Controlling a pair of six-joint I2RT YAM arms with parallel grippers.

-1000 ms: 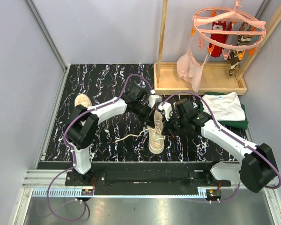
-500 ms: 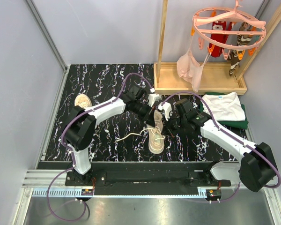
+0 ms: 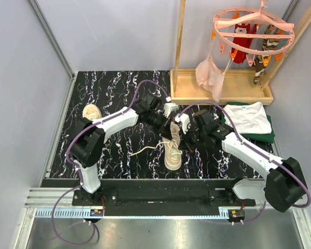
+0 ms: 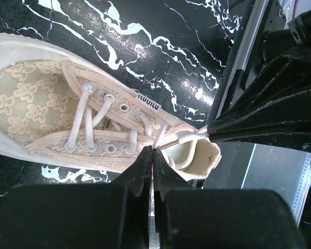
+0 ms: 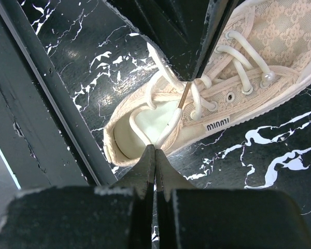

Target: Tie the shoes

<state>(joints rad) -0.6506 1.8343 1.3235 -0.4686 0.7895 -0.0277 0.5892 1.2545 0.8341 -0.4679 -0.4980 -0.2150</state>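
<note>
Pinching from both sides, the two arms meet over the laces by the heel opening of the shoe (image 3: 171, 152), which lies near the middle of the counter (image 3: 109, 88) with its heel toward the arms' bases.

The left jaws are clenched, fingertips (image 4: 141, 167) pressed together with no gap. They sit right at the shoe's upper edge beside the top eyelets, and a strand of lace (image 4: 182, 138) runs down into them. In the right wrist view the left tip has a lace end caught near its metal tag.

The right jaws are clenched too, and their fingertips (image 5: 143, 168) close on a loop of the same white lace just over the heel opening. In the left wrist view a short, taut piece runs from the left tip straight into the right tip.

A loose tail (image 3: 141, 151) of lace trails across the counter to the shoe's left.

Well apart, near the left edge, lies the other shoe (image 3: 92, 111).

Folded clothes (image 3: 247, 117) sit right of the arms, below a wooden stand (image 3: 223, 89) and a pink hanger (image 3: 251, 25).
</note>
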